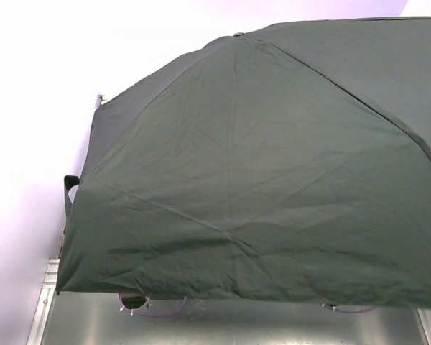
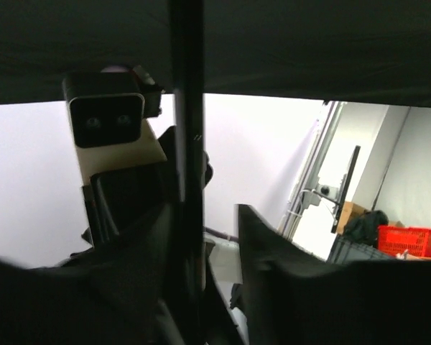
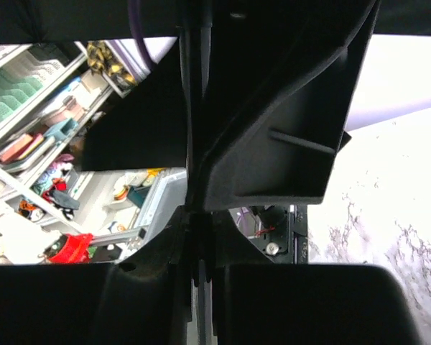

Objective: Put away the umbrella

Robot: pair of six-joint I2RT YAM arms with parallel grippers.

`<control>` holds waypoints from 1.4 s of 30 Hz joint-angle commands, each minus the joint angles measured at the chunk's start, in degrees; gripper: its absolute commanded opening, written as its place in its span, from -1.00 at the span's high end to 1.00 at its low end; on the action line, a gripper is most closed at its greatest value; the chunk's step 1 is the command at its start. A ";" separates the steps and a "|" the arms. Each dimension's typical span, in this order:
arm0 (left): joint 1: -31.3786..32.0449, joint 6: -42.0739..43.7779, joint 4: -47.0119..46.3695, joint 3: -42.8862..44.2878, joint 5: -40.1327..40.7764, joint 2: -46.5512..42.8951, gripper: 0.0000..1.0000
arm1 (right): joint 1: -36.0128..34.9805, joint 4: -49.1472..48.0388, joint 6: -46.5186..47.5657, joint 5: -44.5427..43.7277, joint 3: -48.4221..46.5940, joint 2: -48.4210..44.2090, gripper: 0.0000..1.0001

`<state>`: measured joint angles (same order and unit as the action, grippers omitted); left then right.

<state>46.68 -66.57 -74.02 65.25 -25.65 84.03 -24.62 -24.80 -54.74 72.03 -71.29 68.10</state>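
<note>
Dark-green umbrella canopy fills the top view, spread wide, arms hidden beneath. Left wrist: left gripper part-open around the shaft, gap showing. Right wrist: right gripper clamps that shaft. Light, floppy fabric; I'd say the stiff thin shaft is the hold.

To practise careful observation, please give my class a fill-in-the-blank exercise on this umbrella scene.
1. Seen from above, the umbrella is ___, not folded.
2. Its canopy fabric is dark ___.
3. The right end effector is clamped on the umbrella's thin black ___.
Missing words: open; green; shaft.
</note>
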 commanded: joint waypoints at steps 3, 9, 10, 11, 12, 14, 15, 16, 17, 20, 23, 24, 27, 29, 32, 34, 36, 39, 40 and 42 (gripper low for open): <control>-1.71 -2.85 2.25 -1.13 5.99 -2.91 -0.42 | 0.67 14.73 15.13 -0.73 -4.20 0.37 0.99; -3.68 -2.03 2.26 -7.28 12.00 -6.67 -0.90 | 2.74 17.90 20.90 0.70 -3.00 0.31 0.99; -3.76 -1.55 2.66 -7.49 12.34 -7.05 -0.94 | 3.08 17.78 21.07 1.05 -2.39 0.26 0.99; -3.87 -1.03 2.94 -7.52 12.38 -7.33 -0.95 | 3.18 17.79 21.23 1.17 -1.76 0.20 0.99; -3.94 -0.44 3.45 -7.43 12.26 -7.61 -0.97 | 3.31 17.79 21.25 1.10 -1.31 0.11 0.99; -4.04 1.07 5.65 -7.09 12.04 -8.31 -0.97 | 3.40 17.61 21.68 1.49 -1.05 -0.05 0.99; -4.09 1.97 7.19 -7.07 12.00 -8.77 -0.97 | 3.63 17.59 21.76 1.65 -1.19 -0.15 0.99; -4.13 3.22 7.95 -7.20 12.14 -9.13 -0.97 | 3.76 17.67 21.85 1.92 -1.37 -0.20 0.99; -4.13 4.18 8.69 -7.52 12.45 -9.44 -0.97 | 4.02 17.64 21.87 2.19 -1.48 -0.28 0.99; -4.14 5.60 7.81 -9.23 14.16 -9.43 -0.97 | 4.75 17.98 21.82 2.73 -1.00 -0.63 0.99; -4.14 5.31 4.85 -9.77 14.56 -8.40 -0.97 | 5.42 18.01 21.71 3.24 0.63 -1.05 0.99; -4.12 5.31 4.38 -9.39 14.27 -8.02 -0.97 | 5.54 17.99 21.66 3.46 1.01 -1.08 0.99; -4.14 5.89 4.66 -7.58 13.78 -7.22 -0.97 | 5.86 18.03 21.55 3.38 1.68 -1.59 0.99; -4.15 6.13 4.75 -6.28 14.24 -6.55 -0.97 | 5.84 18.04 21.41 3.38 1.30 -1.75 0.99; -4.11 6.36 4.73 -5.23 16.44 -5.71 -0.97 | 5.95 18.13 21.23 3.16 0.09 -1.79 0.99; -4.11 6.04 3.75 -4.39 17.43 -4.80 -0.97 | 5.90 18.35 21.30 2.94 -0.24 -1.67 0.99; -3.98 5.66 3.42 -3.16 18.96 -3.77 -0.97 | 5.90 20.61 22.97 2.28 -0.67 -1.41 0.99; -3.44 5.98 4.37 -0.96 21.73 -2.81 -0.95 | 5.91 26.30 26.99 0.40 -1.69 -0.91 0.99; -3.35 6.30 4.78 -0.14 22.50 -2.50 -0.92 | 5.95 27.47 28.04 -0.22 -1.90 -0.78 0.99; -2.88 7.23 5.81 1.05 24.84 -2.18 -0.83 | 5.97 28.80 29.05 -1.28 -2.31 -0.47 0.99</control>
<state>42.94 -61.34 -67.90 62.50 -6.87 81.14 -19.00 -0.62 -30.61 73.08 -70.78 67.92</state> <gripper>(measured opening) 0.964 0.155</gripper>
